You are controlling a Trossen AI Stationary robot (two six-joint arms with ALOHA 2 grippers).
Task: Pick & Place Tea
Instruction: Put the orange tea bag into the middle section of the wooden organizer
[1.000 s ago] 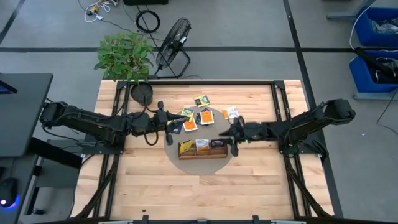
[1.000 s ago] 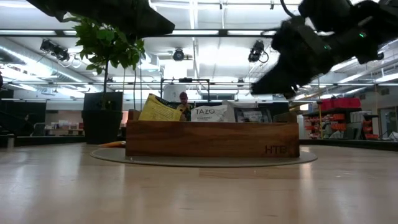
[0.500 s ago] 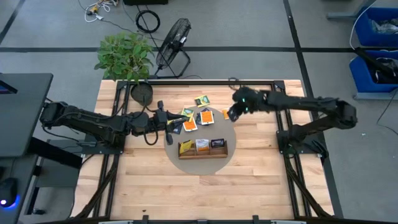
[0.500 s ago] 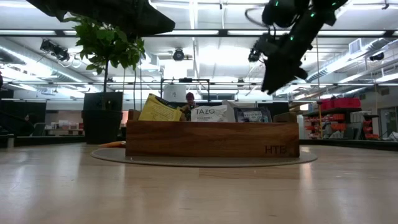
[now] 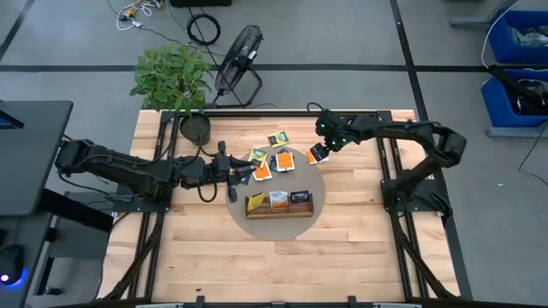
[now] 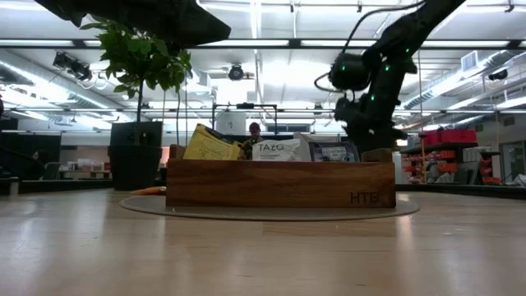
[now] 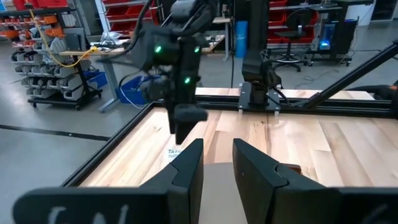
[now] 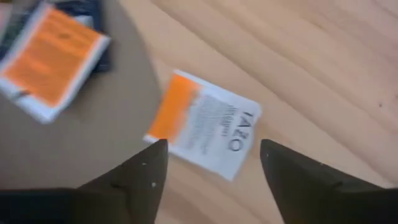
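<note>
I see my left gripper (image 5: 236,171) hovering by the loose tea packets (image 5: 261,164), fingers slightly parted, holding nothing. Wooden tray (image 5: 279,204) sits mid-worktop (image 5: 214,248). Right gripper (image 5: 324,147) hangs spread over an orange-white packet (image 8: 204,124) at the mat's edge.

**Wooden table and what is lying on it**

The pale wooden table (image 5: 214,248) is carrying a round grey mat (image 5: 276,224) at its centre. An orange-and-white tea packet (image 8: 204,124) is lying almost wholly on bare wood, just a corner at the mat's right edge.
</note>
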